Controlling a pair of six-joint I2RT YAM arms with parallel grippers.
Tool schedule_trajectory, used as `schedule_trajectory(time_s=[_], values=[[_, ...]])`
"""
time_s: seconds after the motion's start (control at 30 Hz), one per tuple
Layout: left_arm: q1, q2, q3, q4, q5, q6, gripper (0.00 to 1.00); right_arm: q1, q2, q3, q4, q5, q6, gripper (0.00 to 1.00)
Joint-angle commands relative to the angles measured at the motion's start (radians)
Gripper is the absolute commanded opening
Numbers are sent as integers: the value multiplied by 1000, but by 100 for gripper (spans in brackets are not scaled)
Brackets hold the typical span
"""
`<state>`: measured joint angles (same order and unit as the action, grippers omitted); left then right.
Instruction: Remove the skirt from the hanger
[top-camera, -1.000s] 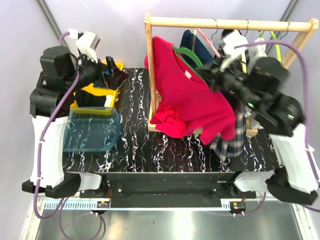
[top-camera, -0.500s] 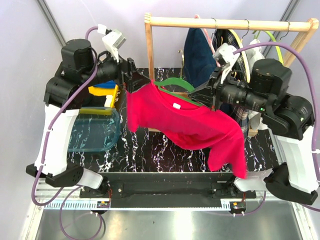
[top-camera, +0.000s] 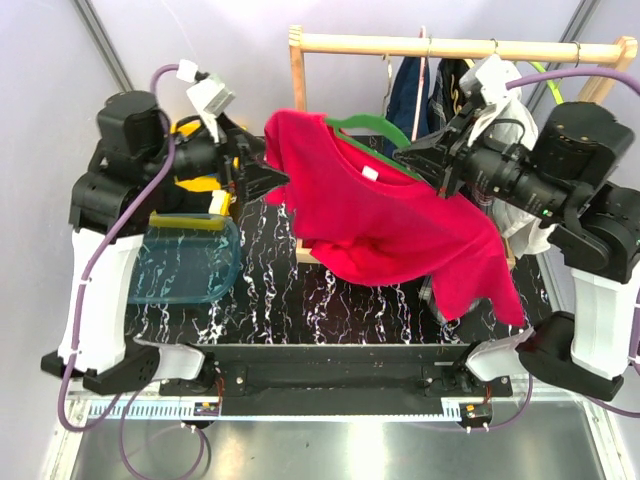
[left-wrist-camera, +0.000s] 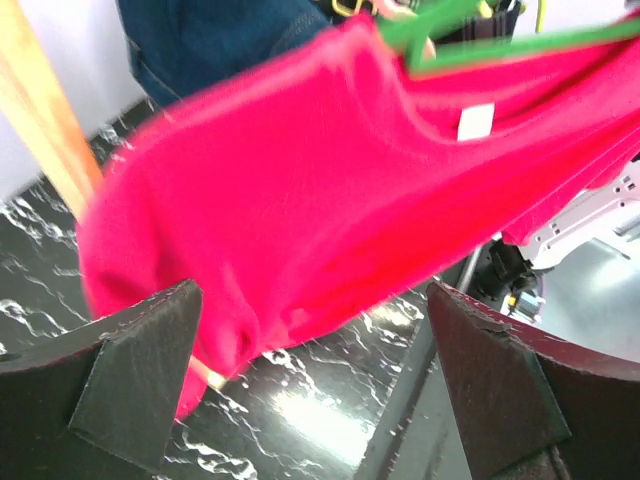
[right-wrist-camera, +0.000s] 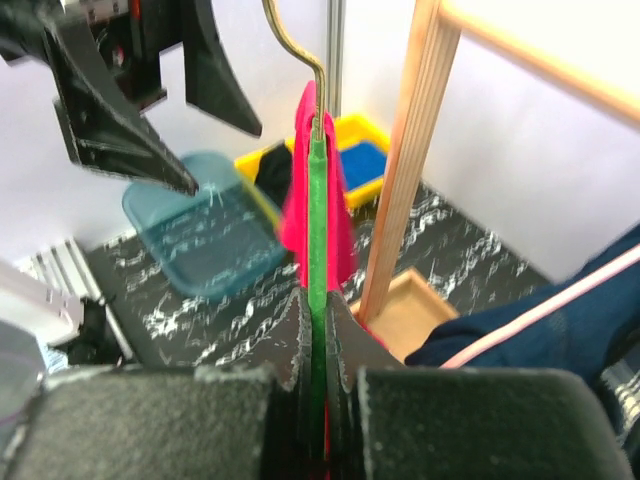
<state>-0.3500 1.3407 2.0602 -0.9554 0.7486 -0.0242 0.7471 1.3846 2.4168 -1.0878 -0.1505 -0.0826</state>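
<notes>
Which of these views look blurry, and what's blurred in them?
Left wrist view: the red shirt and green hanger are smeared. Right wrist view: the teal tub is soft, the green hanger sharper. Top external view: mostly crisp.

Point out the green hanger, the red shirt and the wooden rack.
green hanger (right-wrist-camera: 317, 220): right wrist view, on its thin edge below the metal hook.
red shirt (top-camera: 390, 220): top view, on the middle of its chest.
wooden rack (top-camera: 460, 46): top view, on its top rail.
</notes>
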Motion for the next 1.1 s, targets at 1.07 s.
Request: schedule_trajectory(time_s=[1.07], values=[[236,-103,-595,1724,722,-1074,82,6,50,145,174,-153,167,0]])
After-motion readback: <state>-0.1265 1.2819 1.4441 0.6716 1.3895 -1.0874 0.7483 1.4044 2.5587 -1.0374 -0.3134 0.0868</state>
